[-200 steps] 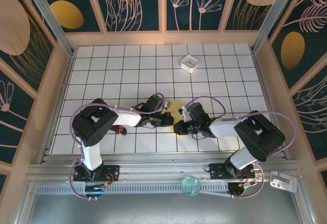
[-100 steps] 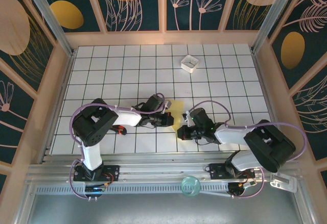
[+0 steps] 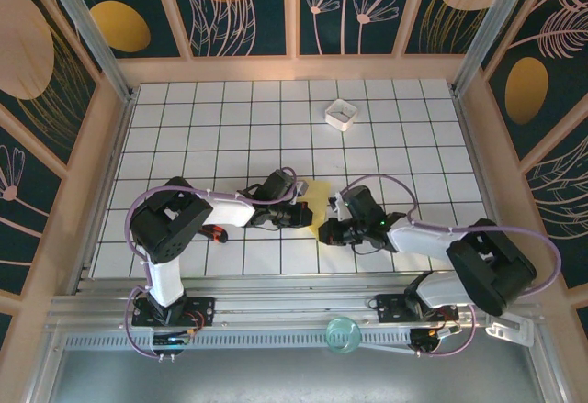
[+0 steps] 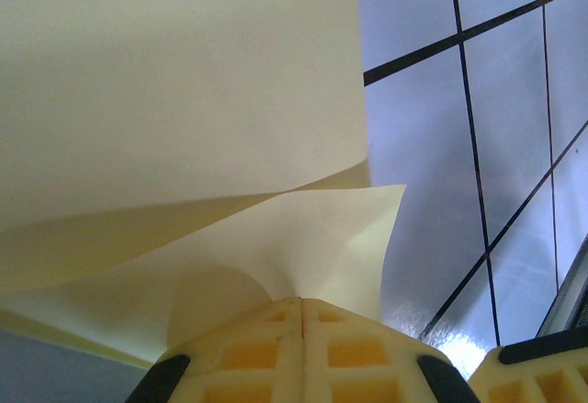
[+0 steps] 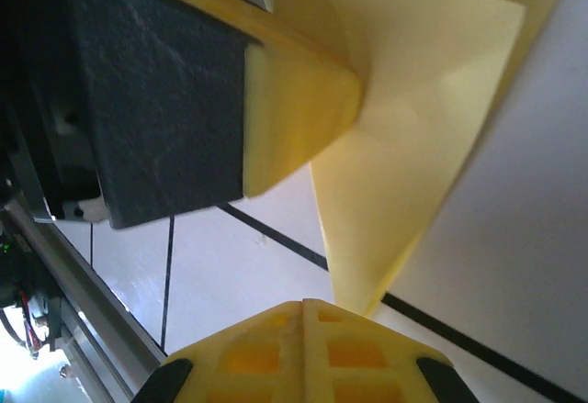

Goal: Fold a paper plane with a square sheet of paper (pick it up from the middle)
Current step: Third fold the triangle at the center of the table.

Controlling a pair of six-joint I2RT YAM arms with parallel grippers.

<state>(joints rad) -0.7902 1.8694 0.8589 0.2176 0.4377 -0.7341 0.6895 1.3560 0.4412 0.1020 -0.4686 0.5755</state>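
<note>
The yellow square sheet of paper (image 3: 319, 199) is folded into layers with a pointed lower corner; I cannot tell whether it has the shape of a paper plane. My left gripper (image 3: 308, 213) is shut on its left edge, and the left wrist view shows the paper (image 4: 184, 82) pinched at the closed jaws (image 4: 301, 302). My right gripper (image 3: 323, 234) is shut just below the paper. In the right wrist view the paper (image 5: 413, 128) points down beside my closed jaws (image 5: 303, 304), with nothing between them. The left gripper's fingers (image 5: 294, 109) clamp the sheet above.
A small white square box (image 3: 341, 114) sits far back on the tiled table (image 3: 202, 137). A small red and black item (image 3: 213, 233) lies by the left arm. A round clear-green thing (image 3: 344, 334) rests on the front rail. Wooden walls enclose three sides.
The right arm has swung lower and to the right, and its gripper shifted slightly under the paper. The left gripper has kept its hold in place.
</note>
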